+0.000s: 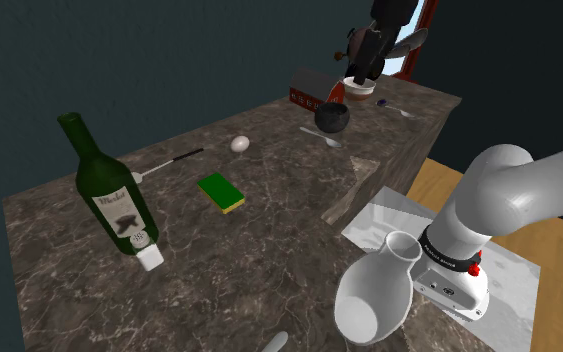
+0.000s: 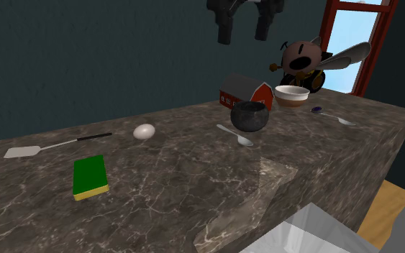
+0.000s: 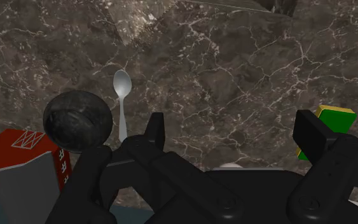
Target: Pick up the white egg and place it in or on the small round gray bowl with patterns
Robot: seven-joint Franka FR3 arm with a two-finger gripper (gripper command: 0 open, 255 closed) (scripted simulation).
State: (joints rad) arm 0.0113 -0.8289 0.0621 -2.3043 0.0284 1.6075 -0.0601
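The white egg [image 1: 240, 144] [image 2: 144, 131] lies on the dark marble counter [image 2: 193, 187], between a spatula and a spoon. The small round dark grey mottled bowl [image 1: 332, 118] [image 2: 249, 115] [image 3: 77, 121] stands farther along the counter, in front of a red toy barn. My black gripper [image 2: 244, 32] [image 3: 233, 130] hangs high in the air above the bowl and barn, well off the counter. Its fingers stand wide apart with nothing between them. In the wrist view a white sliver [image 3: 231, 165] shows behind the hand, between the bowl and a green sponge.
A green bottle [image 1: 109, 190] stands at the left end of the counter, and a white vase [image 1: 379, 295] near the stand. A green sponge [image 2: 90, 176], a spatula [image 2: 49, 146] and a spoon [image 2: 235, 134] lie on the counter. The red barn [image 2: 247, 90], a bee toy [image 2: 301, 61] and a pale cup [image 2: 292, 95] crowd the far end.
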